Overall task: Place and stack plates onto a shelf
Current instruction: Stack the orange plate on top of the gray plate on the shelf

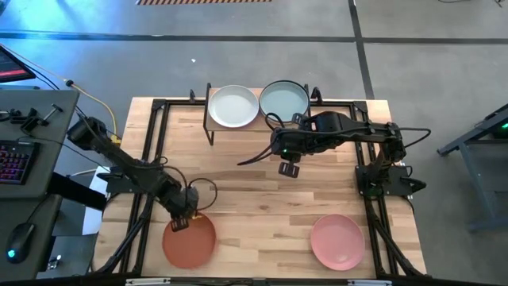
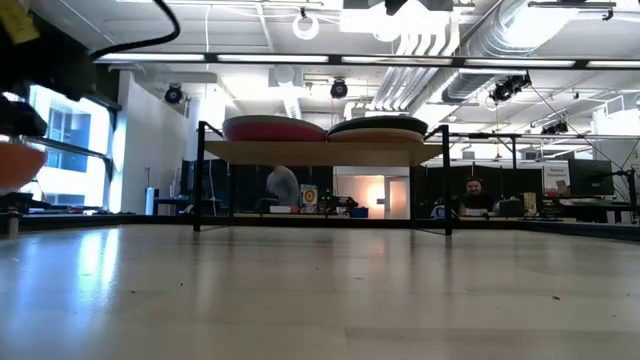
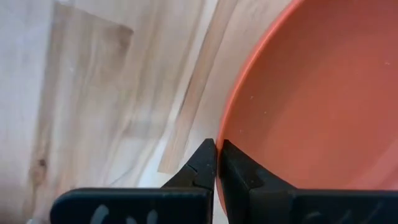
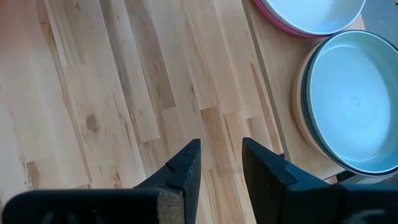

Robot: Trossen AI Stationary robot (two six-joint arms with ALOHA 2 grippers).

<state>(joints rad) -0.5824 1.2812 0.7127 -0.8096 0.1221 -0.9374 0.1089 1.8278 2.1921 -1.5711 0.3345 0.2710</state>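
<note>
The left gripper (image 1: 179, 223) is seen pinched on the far-left rim of the terracotta orange plate (image 1: 193, 242), near the table's (image 1: 254, 199) near-left edge. The right gripper (image 1: 288, 168), spread and empty, is held above bare wood just near of the shelf (image 1: 208, 119), where two stacks, possibly three plates each, are topped by pale grey-green plates (image 1: 233, 106). A pink plate (image 1: 337, 241) lies near-right.

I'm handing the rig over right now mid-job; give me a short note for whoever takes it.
Left tool: shut on the rim of the terracotta plate, near-left just above the table.
Right tool: open, empty, hanging over bare table in front of the shelf.
Done: two stacks on the shelf, each topped by a pale grey-green plate.
Left: the terracotta plate, then the pink plate lying near-right, untouched.
</note>
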